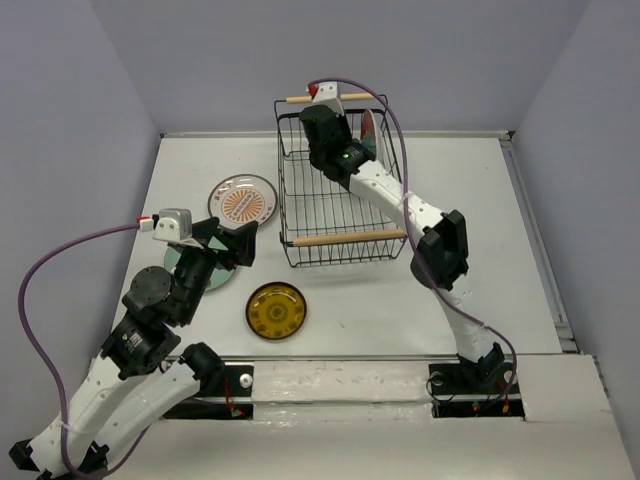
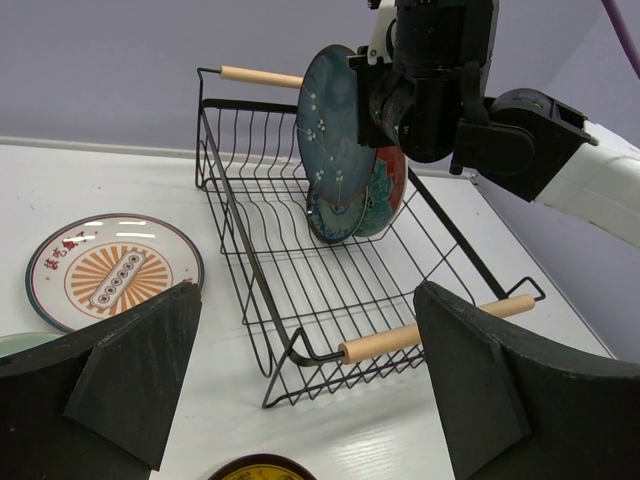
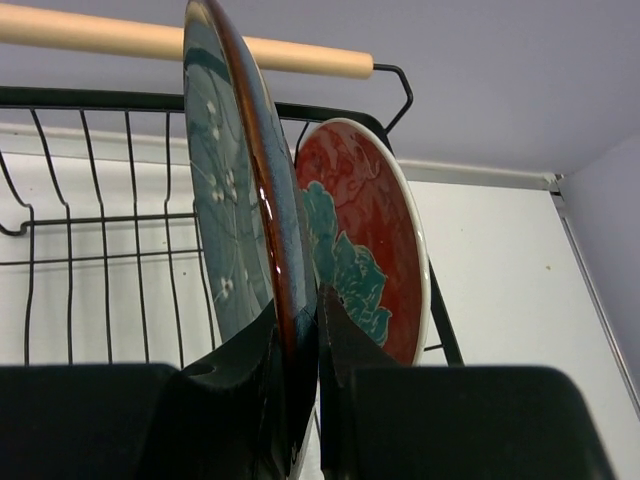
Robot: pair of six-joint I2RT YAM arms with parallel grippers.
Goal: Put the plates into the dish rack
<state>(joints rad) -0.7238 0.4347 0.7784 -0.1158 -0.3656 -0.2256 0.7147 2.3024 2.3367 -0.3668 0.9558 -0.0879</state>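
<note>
The dish rack is a black wire basket with two wooden handles, mid-table. My right gripper reaches into its far end and is shut on the rim of the large blue-teal plate, held on edge. The same plate shows in the left wrist view. The red plate with teal flowers stands on edge just behind it in the rack. My left gripper is open and empty, left of the rack, over the pale mint plate. The small dark teal plate is in the rack, just below the held plate.
The white plate with orange centre lies flat left of the rack. The amber-yellow plate lies flat near the front edge, below the rack. A grey wall borders the table's far side.
</note>
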